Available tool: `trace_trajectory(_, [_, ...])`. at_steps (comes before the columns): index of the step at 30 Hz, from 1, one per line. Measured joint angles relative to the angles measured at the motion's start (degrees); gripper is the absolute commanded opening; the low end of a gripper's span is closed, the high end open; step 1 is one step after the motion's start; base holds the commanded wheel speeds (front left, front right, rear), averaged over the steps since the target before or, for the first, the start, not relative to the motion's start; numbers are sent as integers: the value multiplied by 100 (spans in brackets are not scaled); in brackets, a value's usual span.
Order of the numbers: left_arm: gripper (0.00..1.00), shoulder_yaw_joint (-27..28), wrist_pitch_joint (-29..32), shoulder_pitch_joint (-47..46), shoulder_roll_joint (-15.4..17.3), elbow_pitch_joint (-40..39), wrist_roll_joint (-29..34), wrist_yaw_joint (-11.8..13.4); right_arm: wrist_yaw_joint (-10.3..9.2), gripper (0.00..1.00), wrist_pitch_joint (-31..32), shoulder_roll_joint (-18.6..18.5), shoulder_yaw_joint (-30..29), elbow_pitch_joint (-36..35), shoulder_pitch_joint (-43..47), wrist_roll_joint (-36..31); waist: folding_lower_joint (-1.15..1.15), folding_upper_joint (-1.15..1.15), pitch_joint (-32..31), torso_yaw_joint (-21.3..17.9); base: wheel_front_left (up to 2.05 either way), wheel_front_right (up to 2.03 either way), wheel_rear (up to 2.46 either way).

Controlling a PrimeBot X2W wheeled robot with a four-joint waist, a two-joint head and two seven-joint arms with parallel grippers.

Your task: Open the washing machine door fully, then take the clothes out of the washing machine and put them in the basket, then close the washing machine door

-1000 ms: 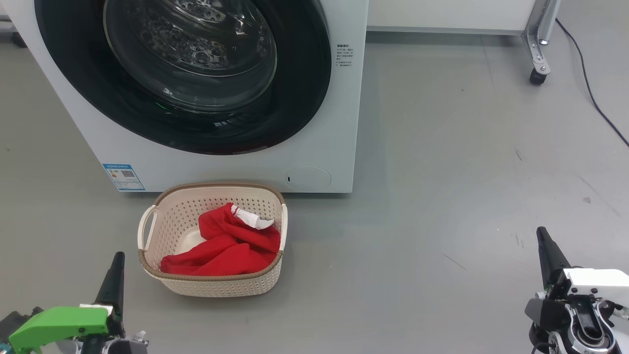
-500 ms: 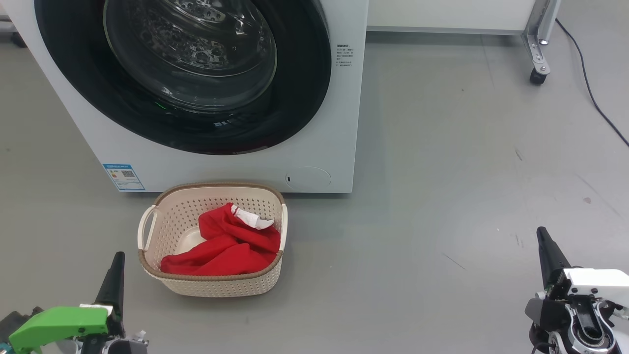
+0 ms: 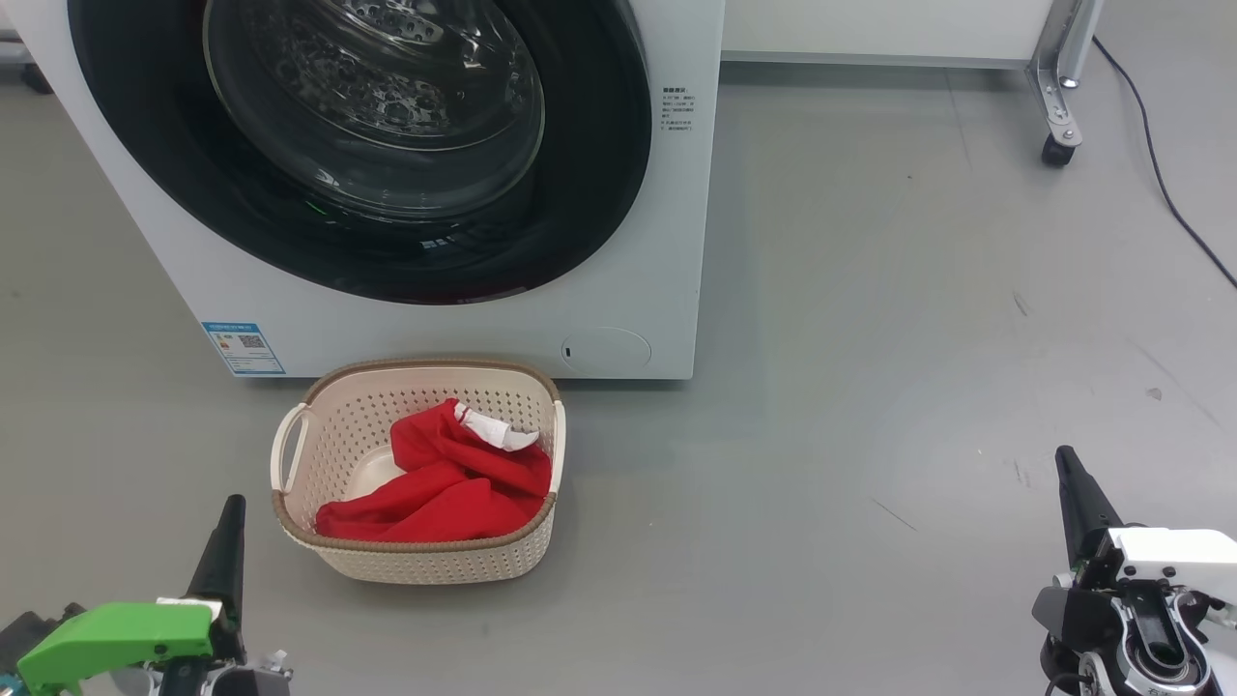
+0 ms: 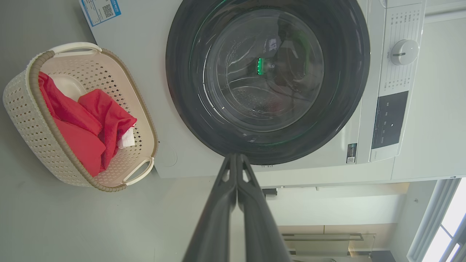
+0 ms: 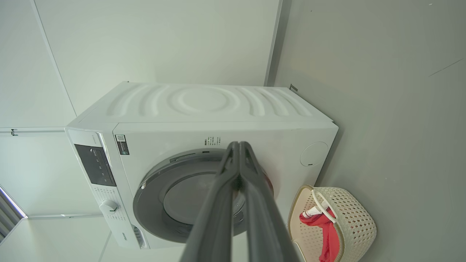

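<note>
The white washing machine (image 3: 638, 242) stands at the top left of the head view, its round black-rimmed door (image 3: 387, 242) shut flat against the front. Before it on the floor sits the cream basket (image 3: 425, 565) with the red clothes (image 3: 454, 483) inside. My left gripper (image 3: 230, 512) rests low at the lower left, shut and empty, a little left of the basket. My right gripper (image 3: 1066, 462) is at the lower right, far from the basket, shut and empty. The left wrist view shows the door (image 4: 267, 78), the basket (image 4: 22, 109) and the clothes (image 4: 80, 134); the right wrist view shows the machine (image 5: 204, 105).
Grey floor spreads wide to the right of the machine. A metal frame leg on a caster (image 3: 1058, 145) and a black cable (image 3: 1160, 184) lie at the far right. The machine's control panel and knob (image 4: 404, 52) are on its upper front.
</note>
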Motion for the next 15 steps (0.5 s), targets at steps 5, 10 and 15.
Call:
trace_trajectory(5, [0,1,0,0,-1,0,0,0,0,0,0,0,-2,0,0,0,0,0,0,0,0,0,0])
trace_trajectory(10, [0,2,0,0,-1,0,0,0,0,0,0,1,-5,0,0,0,0,0,0,0,0,0,0])
trace_trajectory(15, [0,2,0,0,-1,-1,0,0,0,0,0,1,-7,0,0,0,0,0,0,0,0,0,0])
